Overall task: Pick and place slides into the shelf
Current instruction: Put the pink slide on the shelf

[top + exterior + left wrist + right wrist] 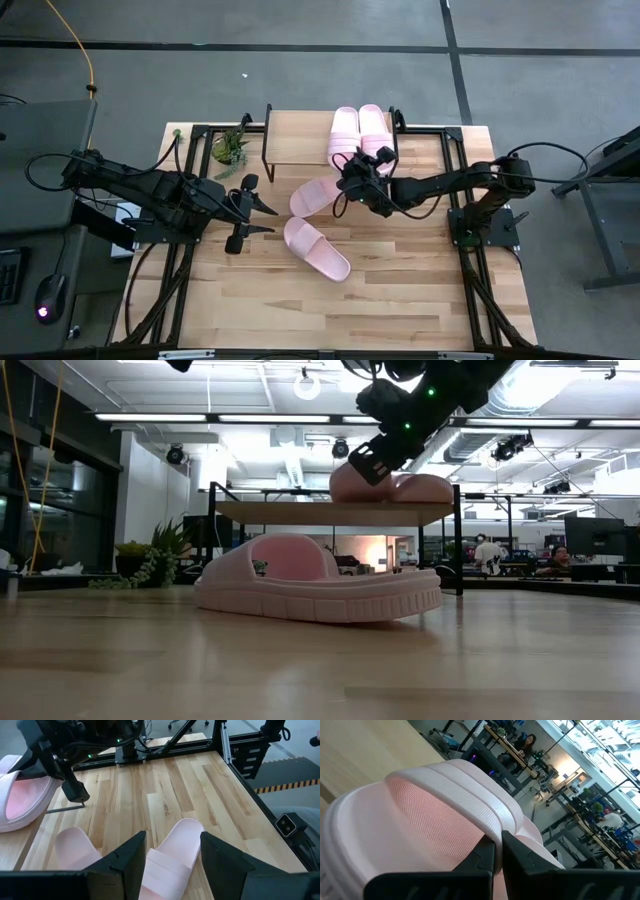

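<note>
- High view: table [400, 300] of pale wood planks in a black frame. The shelf [300, 140], a light wood board on thin black legs, sits at 12 o'clock on the table.
- Two pale pink slides [358, 133] lie side by side at the shelf's 3 o'clock end, ribbed straps up.
- Third slide [314, 195] lies on the table just below the shelf. Fourth slide [316, 249] lies near table centre, angled toward 4 o'clock, smooth foam sole down.
- Right claw [357, 172] sits at the near edge of the shelved pair. Left claw [258, 215] is at 9 o'clock of the loose slides, fingers part open, holding nothing.
- Small green plant [231, 148] stands at the shelf's 9 o'clock end.
- Low view: one slide [318, 582] fills the foreground, thick ridged sole edge, wide arched strap. Behind it the shelf board [330, 511] carries pink rounded slide ends; the right claw [368, 463] hangs against them.
- Left wrist view: left claw's dark fingers [127, 857] stand apart over a slide [172, 852] lying on the wood planks.
- Right wrist view: right claw's fingers [487, 857] are pinched together on the ribbed strap of a slide [420, 820]; the lining shows a fine mesh texture.
</note>
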